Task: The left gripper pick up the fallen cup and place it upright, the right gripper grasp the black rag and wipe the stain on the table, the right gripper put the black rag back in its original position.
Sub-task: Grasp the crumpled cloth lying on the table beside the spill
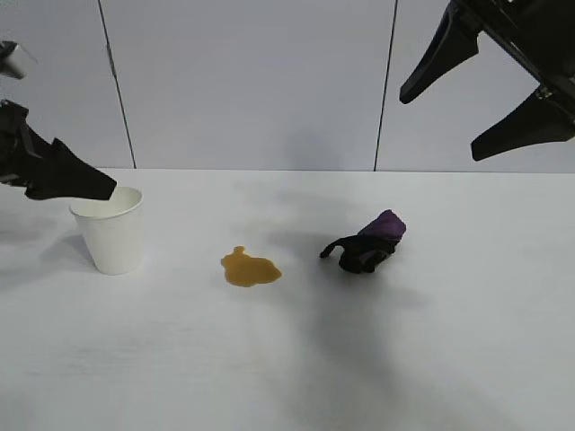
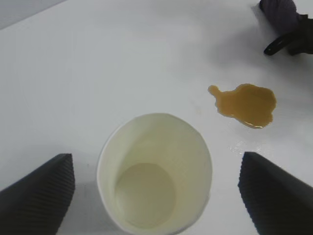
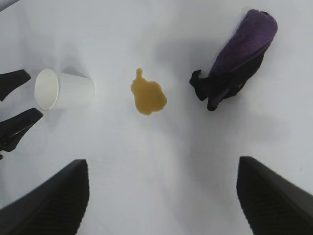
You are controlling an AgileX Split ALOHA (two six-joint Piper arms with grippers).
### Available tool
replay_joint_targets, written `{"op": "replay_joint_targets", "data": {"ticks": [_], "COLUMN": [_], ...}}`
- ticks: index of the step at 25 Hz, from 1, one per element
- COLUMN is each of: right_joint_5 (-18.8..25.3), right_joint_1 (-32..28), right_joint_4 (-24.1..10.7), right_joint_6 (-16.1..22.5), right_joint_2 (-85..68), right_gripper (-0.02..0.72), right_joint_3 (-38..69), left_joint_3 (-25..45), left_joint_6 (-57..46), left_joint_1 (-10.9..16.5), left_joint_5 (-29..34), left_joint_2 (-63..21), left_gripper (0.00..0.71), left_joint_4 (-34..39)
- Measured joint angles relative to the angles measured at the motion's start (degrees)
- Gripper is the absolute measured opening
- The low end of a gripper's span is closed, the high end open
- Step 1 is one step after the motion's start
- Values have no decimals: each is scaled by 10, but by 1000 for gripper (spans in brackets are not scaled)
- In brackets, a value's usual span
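Note:
The white paper cup point(image 1: 110, 238) stands upright on the white table point(image 1: 269, 377) at the left. My left gripper point(image 1: 103, 190) is open at its rim. In the left wrist view its fingers point(image 2: 44, 191) flank the cup point(image 2: 154, 171) with a gap on each side, touching nothing. An amber stain point(image 1: 251, 268) lies in the middle of the table. The black rag with a purple patch point(image 1: 368, 242) sits bunched to the stain's right. High above the rag, my right gripper point(image 1: 438, 127) hangs open and empty. The right wrist view shows the rag point(image 3: 234, 61), stain point(image 3: 149, 96) and cup point(image 3: 63, 89) far below.
A grey panelled wall point(image 1: 252, 81) stands behind the table's far edge. The cup is empty inside. About a cup's width of bare table separates cup from stain, and stain from rag.

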Motion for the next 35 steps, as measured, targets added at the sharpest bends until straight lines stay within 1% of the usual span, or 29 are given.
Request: {"op": "replay_joint_targets", "data": {"ticks": [5,8,13,16,18,22,26,28,31,35], "right_joint_5": [-1,-1,-1,-1,-1,0,0,0,0,0], "right_joint_1": [0,0,0,0,0,0,0,0,0,0], "right_joint_4": [0,0,0,0,0,0,0,0,0,0], "right_joint_6": [0,0,0,0,0,0,0,0,0,0], "right_joint_2": [0,0,0,0,0,0,0,0,0,0], "right_gripper": [568,568,568,568,568,568,568,568,568,568], "right_joint_3": [0,0,0,0,0,0,0,0,0,0], "left_joint_3": [0,0,1,1,1,1,1,1,1,1], "left_joint_6": [-157,-250,-388,-501,-577,-718,-853,-903,-962,-1006], "left_joint_1": [0,0,0,0,0,0,0,0,0,0], "left_joint_5": [10,10,10,-4,-12,-1,49,89,154,255], "left_joint_2": [-81,-145,-274,-351,-402,-493,-585,-632,-697,-773], "left_gripper": [657,657,657,657,657,657,657,657,657,657], "left_joint_4": [60,100,171,208,245,369,516,581,653,707]}}
